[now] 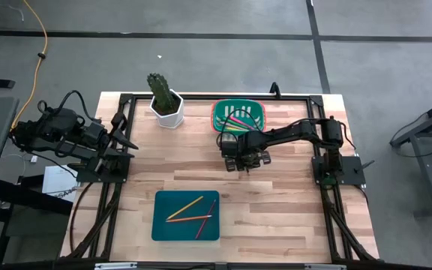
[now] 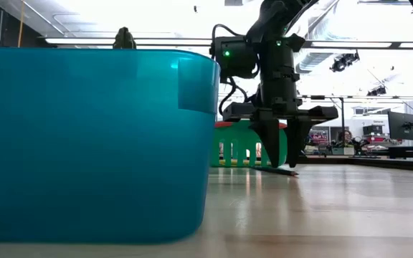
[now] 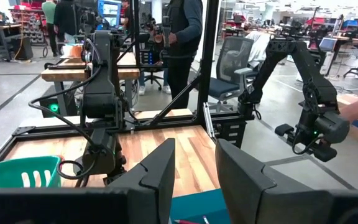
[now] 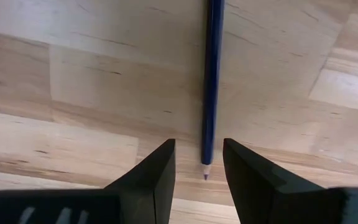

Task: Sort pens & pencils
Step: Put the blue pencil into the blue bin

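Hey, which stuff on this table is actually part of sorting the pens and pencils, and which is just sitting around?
Part of the job:
blue pencil on the wood, between the right claw's open fingers
teal tray holding pencils
green basket holding pens

Just lying about:
potted cactus
left claw, parked at the table edge

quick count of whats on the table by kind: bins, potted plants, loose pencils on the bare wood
bins: 2, teal bin and green basket
potted plant: 1
loose on the wood: 1, blue pencil
total: 4
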Controlling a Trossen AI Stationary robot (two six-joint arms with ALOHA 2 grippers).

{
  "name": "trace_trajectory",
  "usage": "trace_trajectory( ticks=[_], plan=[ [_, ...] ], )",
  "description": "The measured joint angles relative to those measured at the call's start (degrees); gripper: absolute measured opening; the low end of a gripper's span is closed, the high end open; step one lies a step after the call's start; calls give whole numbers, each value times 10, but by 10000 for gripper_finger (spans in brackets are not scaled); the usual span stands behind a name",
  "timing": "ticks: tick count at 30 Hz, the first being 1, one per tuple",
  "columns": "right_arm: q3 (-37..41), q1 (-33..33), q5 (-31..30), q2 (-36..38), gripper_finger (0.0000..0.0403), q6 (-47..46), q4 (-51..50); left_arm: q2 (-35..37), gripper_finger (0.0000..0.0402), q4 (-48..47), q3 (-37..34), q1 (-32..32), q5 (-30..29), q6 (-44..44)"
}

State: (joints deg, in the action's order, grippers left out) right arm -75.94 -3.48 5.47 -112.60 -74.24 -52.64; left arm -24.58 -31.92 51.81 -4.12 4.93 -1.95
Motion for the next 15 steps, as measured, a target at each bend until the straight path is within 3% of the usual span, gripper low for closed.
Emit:
trace_trajectory(
  ticks=[15],
  plan=[
    [0,-14,7,0,92,31,6,0,104,1,0,0,0,-13]
  ],
)
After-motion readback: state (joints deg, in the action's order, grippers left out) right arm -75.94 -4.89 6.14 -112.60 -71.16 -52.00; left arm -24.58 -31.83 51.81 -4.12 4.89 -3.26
